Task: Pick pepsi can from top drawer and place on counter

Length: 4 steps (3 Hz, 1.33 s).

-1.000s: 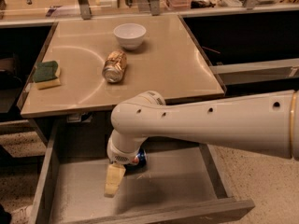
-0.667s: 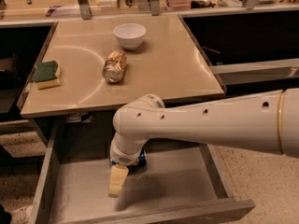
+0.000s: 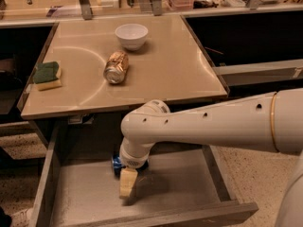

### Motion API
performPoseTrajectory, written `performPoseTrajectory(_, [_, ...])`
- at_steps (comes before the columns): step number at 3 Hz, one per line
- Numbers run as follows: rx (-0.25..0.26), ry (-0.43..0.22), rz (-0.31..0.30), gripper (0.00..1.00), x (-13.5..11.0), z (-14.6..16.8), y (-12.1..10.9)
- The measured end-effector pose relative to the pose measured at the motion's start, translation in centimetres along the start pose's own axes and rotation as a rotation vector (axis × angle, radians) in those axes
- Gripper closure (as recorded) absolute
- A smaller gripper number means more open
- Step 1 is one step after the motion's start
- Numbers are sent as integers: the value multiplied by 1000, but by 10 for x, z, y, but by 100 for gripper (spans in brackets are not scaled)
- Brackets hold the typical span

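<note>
Speckled floor (image 3: 248,171) lower right, dark cabinet openings on both sides, cluttered shelf along the top edge. Pepsi can (image 3: 116,164) sits in the top drawer (image 3: 46,189), lower centre of frame, toward the back of the drawer floor. Only blue parts show on both sides of the wrist, the middle is hidden, so probably lying on its side, but hard to tell. Gripper (image 3: 127,183) is down inside the drawer, just in front of the can and touching or nearly touching it. Whether it is clenched or released cannot be told from this angle. White arm (image 3: 213,126) comes in from the right edge and bends down over the drawer's back half. Drawer is pulled out under the counter (image 3: 175,74), which fills the upper middle. On the counter: a gold can (image 3: 116,67) lying on its side at centre, a white bowl (image 3: 131,34) just behind it, and a green-and-yellow sponge (image 3: 47,75) near the left edge, well apart from both.
</note>
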<state>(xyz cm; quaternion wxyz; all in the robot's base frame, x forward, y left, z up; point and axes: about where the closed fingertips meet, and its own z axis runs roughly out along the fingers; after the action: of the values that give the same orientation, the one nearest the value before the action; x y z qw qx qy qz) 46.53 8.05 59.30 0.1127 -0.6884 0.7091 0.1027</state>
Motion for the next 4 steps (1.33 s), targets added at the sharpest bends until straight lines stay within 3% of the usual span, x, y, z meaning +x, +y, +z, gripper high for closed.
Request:
performPoseTrajectory(1, [0,1,0,18,0,0,0])
performPoseTrajectory(4, [-1,2,7,88,1,-1,0])
